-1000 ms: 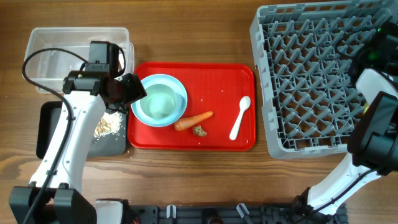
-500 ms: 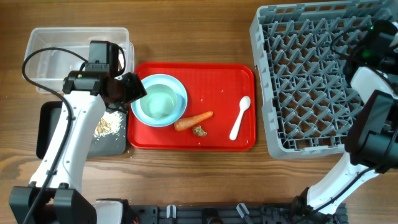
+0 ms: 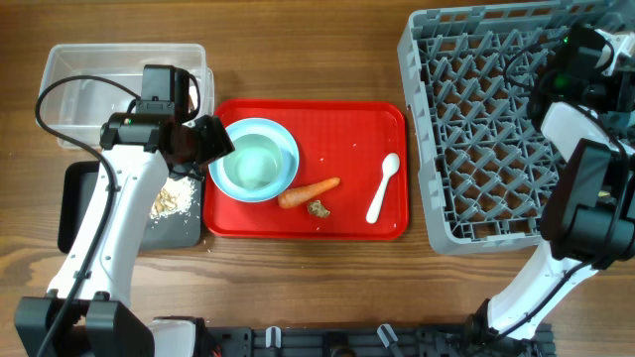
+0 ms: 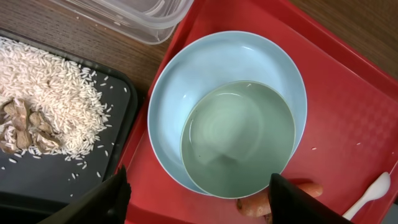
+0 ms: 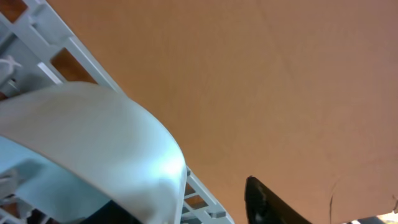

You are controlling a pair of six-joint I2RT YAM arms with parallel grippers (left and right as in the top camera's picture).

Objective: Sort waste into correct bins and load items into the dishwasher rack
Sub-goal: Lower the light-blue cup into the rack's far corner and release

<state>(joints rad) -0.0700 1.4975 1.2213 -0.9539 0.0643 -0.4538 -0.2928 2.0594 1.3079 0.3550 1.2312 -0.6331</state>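
Note:
On the red tray (image 3: 347, 124) a wide light-blue dish (image 3: 283, 139) holds a mint bowl (image 3: 254, 164); both also fill the left wrist view, dish (image 4: 186, 81) and bowl (image 4: 239, 140). My left gripper (image 3: 206, 145) (image 4: 199, 180) is open, its fingers either side of the dish's near rim. A carrot (image 3: 309, 191), a brown scrap (image 3: 318, 208) and a white spoon (image 3: 382, 186) lie on the tray. My right gripper (image 3: 575, 48) (image 5: 186, 199) is open over the dishwasher rack (image 3: 476, 139), beside a pale blue bowl (image 5: 93, 137) standing in the rack.
A clear tub (image 3: 119, 74) stands at the back left. In front of it a black tray (image 3: 79, 198) holds rice-like crumbs (image 3: 172, 198) and brown bits (image 4: 25, 127). The rack's grid (image 5: 205, 190) runs under the bowl, with the wooden table (image 5: 280, 74) beyond.
The right arm has swung left over the rack's far right corner and its jaws have opened. The left arm and the things on the tray have not moved.

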